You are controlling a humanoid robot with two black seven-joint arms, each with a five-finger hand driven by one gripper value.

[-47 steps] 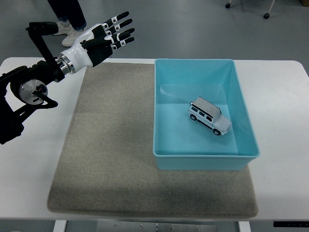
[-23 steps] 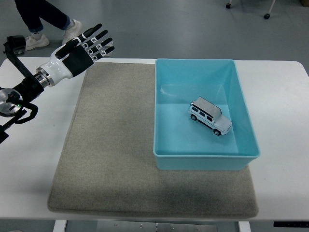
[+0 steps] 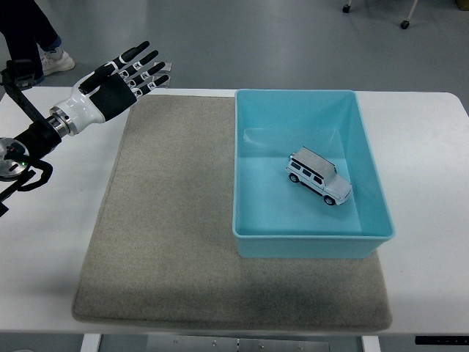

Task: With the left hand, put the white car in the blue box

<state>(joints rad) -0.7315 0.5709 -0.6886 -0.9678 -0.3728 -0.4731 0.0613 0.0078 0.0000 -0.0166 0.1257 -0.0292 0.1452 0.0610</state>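
One white car (image 3: 319,176) sits inside the blue box (image 3: 370,176), angled across the floor of it and a bit right of centre, nothing else in there with it. That box rests on the grey mat (image 3: 168,220) on the white table (image 3: 432,147). Left hand (image 3: 117,84) hovers way off over the table's far left corner, fingers spread and holding nothing.

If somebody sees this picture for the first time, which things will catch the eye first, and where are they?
The eye goes first to the blue box on the right part of the grey mat, with the white car standing inside it on its wheels. Next comes the left hand at the upper left, above the table's far left corner, its fingers spread and holding nothing.
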